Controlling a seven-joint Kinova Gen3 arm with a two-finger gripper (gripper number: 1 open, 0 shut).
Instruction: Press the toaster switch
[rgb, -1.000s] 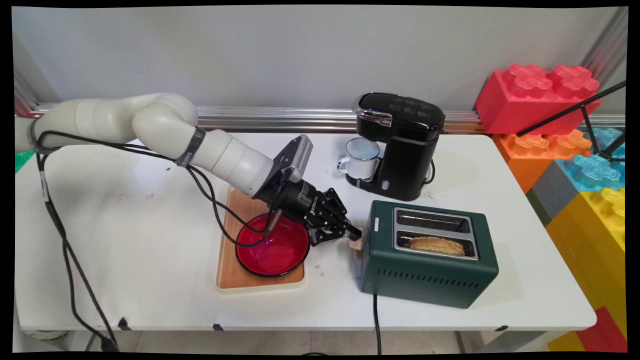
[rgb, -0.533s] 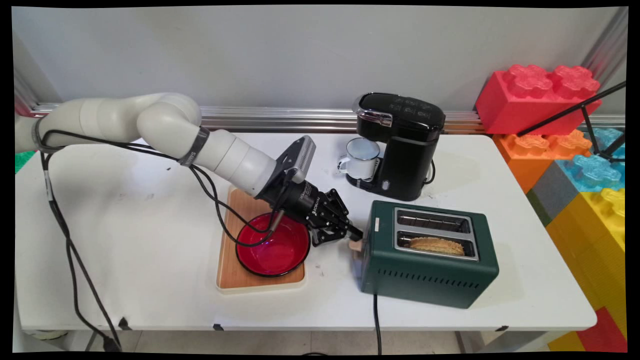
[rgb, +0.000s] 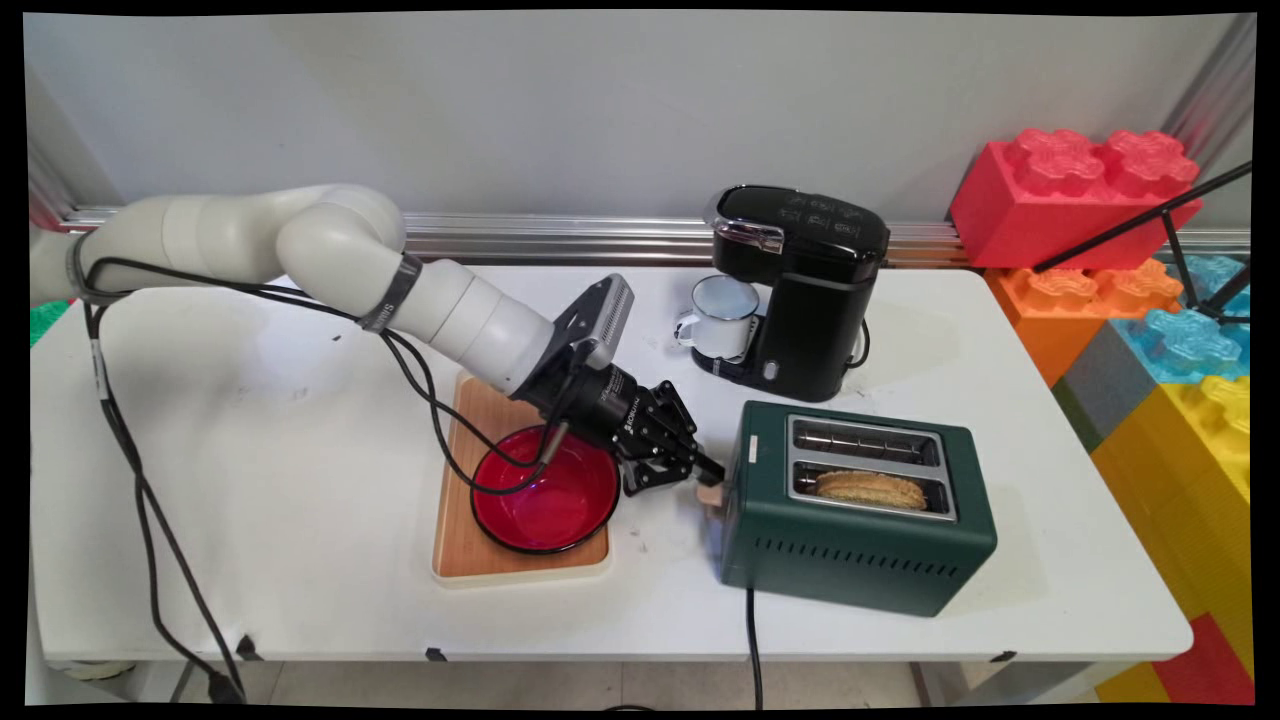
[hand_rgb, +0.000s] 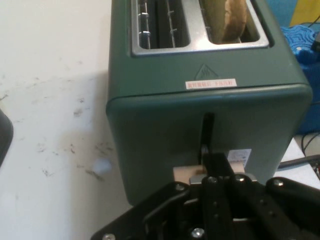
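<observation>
At the left end face of the toaster (rgb: 850, 550), a small tan lever (rgb: 710, 492) projects from a vertical slot, low on the panel and just above the counter (rgb: 300, 560). The end effector (rgb: 712, 466) sits directly on top of the lever, its two fingers drawn together with no gap visible in the hand view. They enclose nothing and bear on the tab's upper face.

Assessment: the lever appears to be a short, rigid plastic tab running in a guided slot, probably sprung. Its flat top looks like the only sound purchase, and it is narrow enough that a contact off centre could slip. The toaster looks fairly light, and the smooth counter may let it slide under a sideways load.

The toaster is a dark green box with rounded edges, a metal top plate, two slots and a row of vents along its near side. A slice of bread (rgb: 868, 488) stands in the near slot and the far slot is empty. A black cord (rgb: 752, 640) drops over the near edge.

Left of the end effector, a glossy red bowl (rgb: 545, 500) rests on a wooden board (rgb: 470, 400). Behind stands a black coffee maker (rgb: 800, 280) with a white enamel mug (rgb: 722, 315) under its spout. Large plastic blocks (rgb: 1080, 190) are stacked at the right.
</observation>
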